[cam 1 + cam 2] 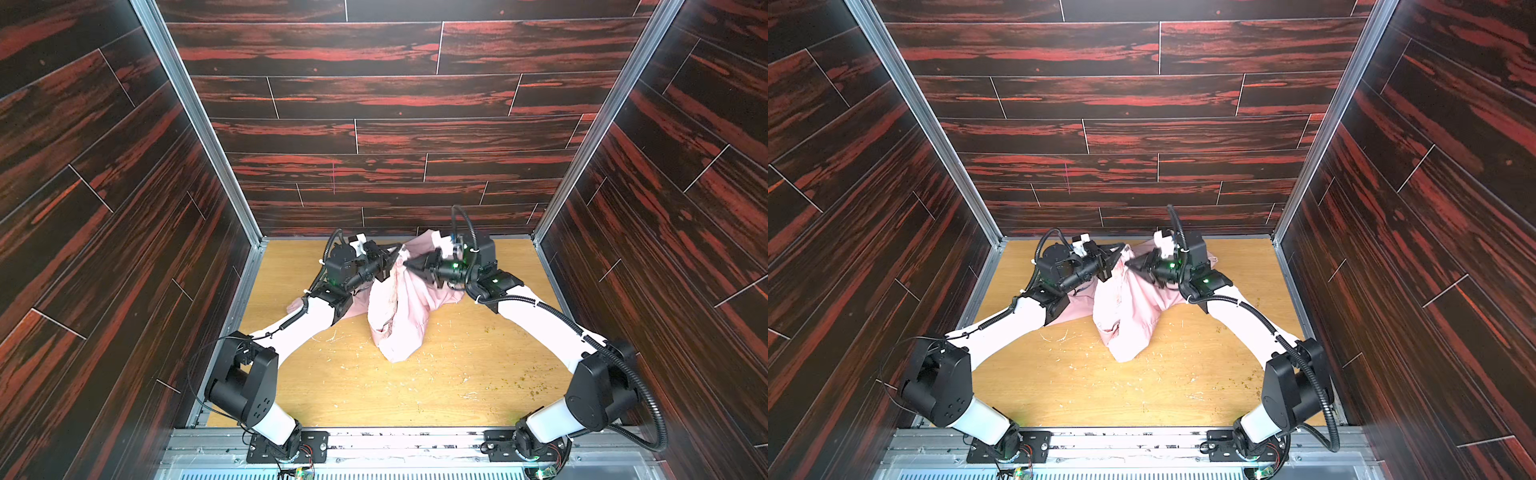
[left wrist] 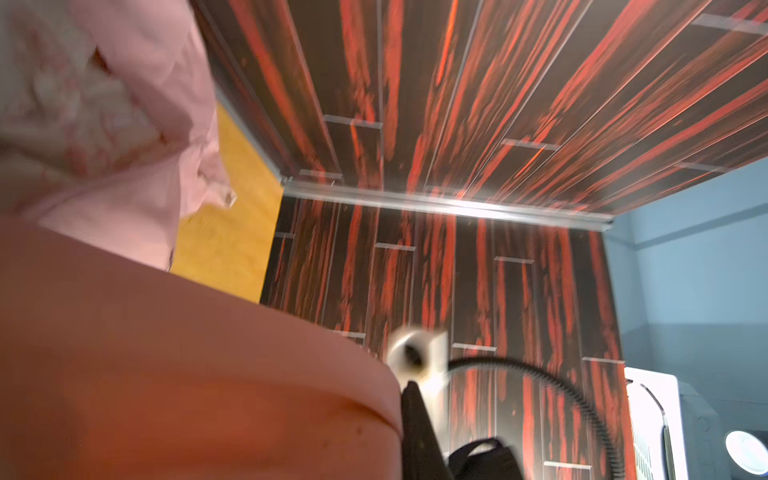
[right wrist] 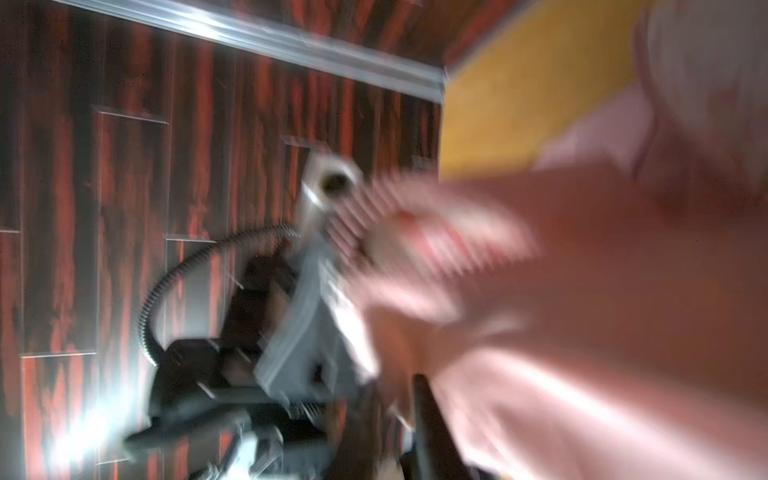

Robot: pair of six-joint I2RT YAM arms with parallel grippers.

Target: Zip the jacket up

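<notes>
Brushed aluminium rail [image 1: 395,441] along the near edge, both arm bases bolted to it. Beyond that, a yellow wood-grain table [image 1: 415,395], scuffed, flecked with pale chips [image 1: 345,368] toward the middle and greenish crumbs [image 1: 528,382] toward the right edge. Boxed in on three sides by dark, red-streaked plank walls [image 1: 395,95] held in silver corner posts.

Past the middle, toward the far edge: the jacket [image 1: 399,324] [image 1: 1125,324], pink, hauled up into a crumpled tent. Lowest fold resting on the table about mid-surface, paler lining showing along the open front. One sleeve [image 1: 297,306] flat on the table under the left forearm, toward the left edge. More cloth trailing behind the right wrist at the far edge.

Left pincer [image 1: 394,255] [image 1: 1115,255] raised above the table near the far edge, pressed together on the upper front edge of the jacket, with the cloth hanging below it. Pink fabric [image 2: 124,166] close up in the left wrist view.

Right pincer [image 1: 410,266] [image 1: 1136,264] facing it, tip just beside the left one and pushed against the same raised fold. Right wrist view smeared, mostly pink cloth [image 3: 582,291]. No telling whether these jaws stand apart or together, or whether any cloth is caught.
</notes>
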